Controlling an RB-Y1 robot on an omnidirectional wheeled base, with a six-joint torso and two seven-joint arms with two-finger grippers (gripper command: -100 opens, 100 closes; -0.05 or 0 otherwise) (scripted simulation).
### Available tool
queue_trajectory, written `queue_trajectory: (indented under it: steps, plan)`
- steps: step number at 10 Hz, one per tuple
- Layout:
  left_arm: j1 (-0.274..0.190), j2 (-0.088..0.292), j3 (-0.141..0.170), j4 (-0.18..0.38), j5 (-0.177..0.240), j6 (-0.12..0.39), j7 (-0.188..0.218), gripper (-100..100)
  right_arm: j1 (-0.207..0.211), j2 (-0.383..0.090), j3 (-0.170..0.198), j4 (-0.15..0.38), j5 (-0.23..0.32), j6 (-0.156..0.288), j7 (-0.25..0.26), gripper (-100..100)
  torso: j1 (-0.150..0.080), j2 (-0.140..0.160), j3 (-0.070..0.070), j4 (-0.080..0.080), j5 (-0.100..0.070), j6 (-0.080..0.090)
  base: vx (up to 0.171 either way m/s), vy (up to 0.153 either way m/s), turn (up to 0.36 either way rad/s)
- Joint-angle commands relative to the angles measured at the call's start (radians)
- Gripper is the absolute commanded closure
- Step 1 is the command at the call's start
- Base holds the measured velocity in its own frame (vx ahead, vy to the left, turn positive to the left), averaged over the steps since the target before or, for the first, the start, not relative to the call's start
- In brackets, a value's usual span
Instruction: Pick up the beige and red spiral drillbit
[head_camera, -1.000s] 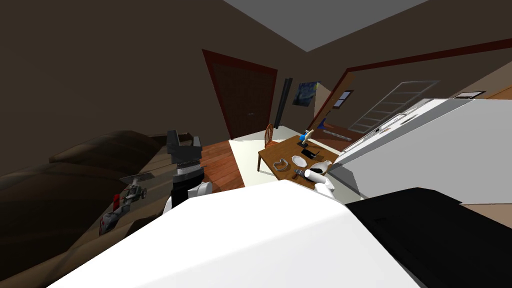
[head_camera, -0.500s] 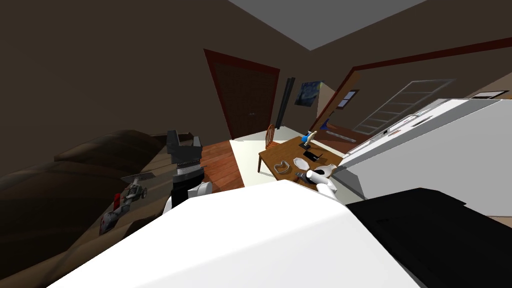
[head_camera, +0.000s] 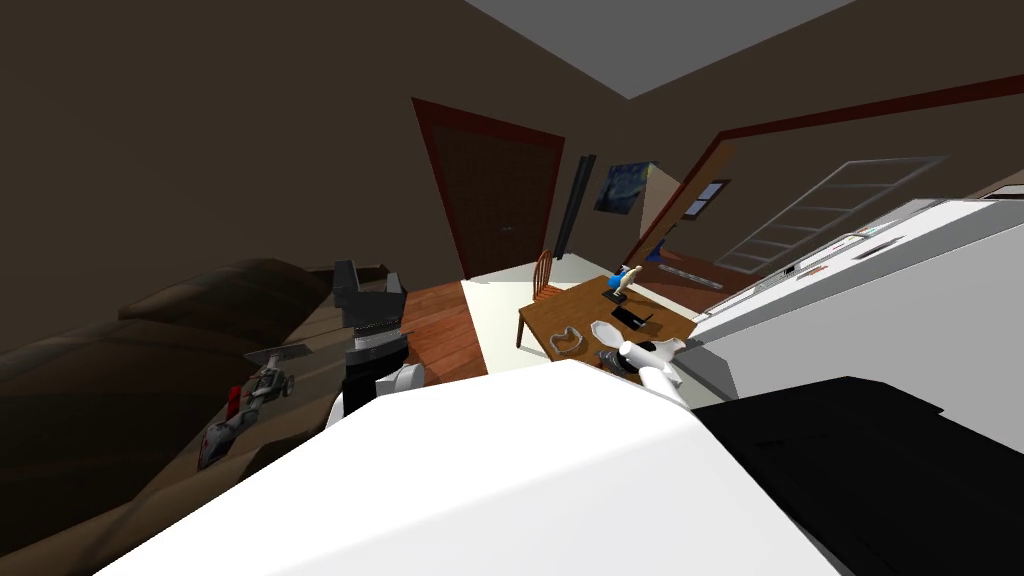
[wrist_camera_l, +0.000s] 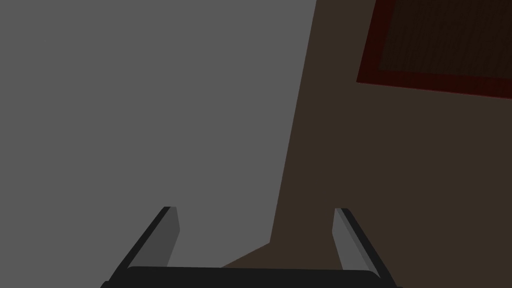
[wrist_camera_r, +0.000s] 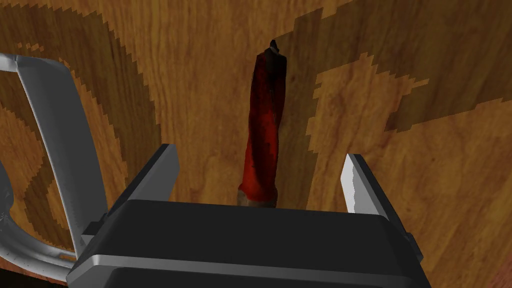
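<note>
Since a second ago my head camera has swung a little, so the table (head_camera: 545, 318) and the stuff on it sit slightly lower and further right in the head view. The left arm looks parked pretty much where it was, but the right arm has shifted right in that view and its claw sits lower.

Right claw (wrist_camera_r: 260, 154) is spread wide, nothing pinched, and the drill bit (wrist_camera_r: 262, 135) lies right in the gap between the two fingers without touching either one. The bit runs straight away from the claw body. It's a twisty red shaft with darker streaks along the spiral, a small dull beige-brown collar at the end nearest the claw, and a dark pointed tip at the far end. It's lying flat on the wood-grain tabletop, which has light and dark patches.

Just outside one finger there's a curved grey metal band (wrist_camera_r: 47, 130) standing on edge on the same tabletop, near the bit but apart from it.

From the head view, the right arm (head_camera: 648, 368) reaches over the near end of the table, close to a white dish (head_camera: 607, 330). A wooden chair (head_camera: 543, 272) stands at the far side.

Left claw (wrist_camera_l: 255, 210) is also wide open and empty, with the left arm (head_camera: 372, 330) raised next to the brown sofa (head_camera: 150, 350).
</note>
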Motion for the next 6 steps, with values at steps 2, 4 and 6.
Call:
queue_trajectory:
  steps: [2, 4, 6]
  plan:
    - [0.0, 0.0, 0.0, 0.0, 0.0, 0.0, 0.0, 0, -0.002, -0.008, -0.007, 0.01, -0.006, 0.022, -0.018, -100, 0.001, 0.001, 0.0, 0.0, 0.0, 0.0, 0.028, -0.009, 0.018]
    - [0.0, 0.0, 0.0, 0.0, 0.0, 0.0, 0.0, 0, -0.003, 0.011, -0.008, 0.031, -0.001, -0.004, -0.003, -100, 0.002, 0.003, 0.002, 0.001, 0.0, 0.0, 0.014, -0.014, -0.029]
    - [0.0, 0.0, 0.0, 0.0, 0.0, 0.0, 0.0, 0, -0.003, 0.034, -0.007, 0.056, 0.005, -0.042, 0.02, -100, 0.0, 0.001, 0.0, 0.0, 0.0, 0.0, 0.067, -0.048, -0.051]
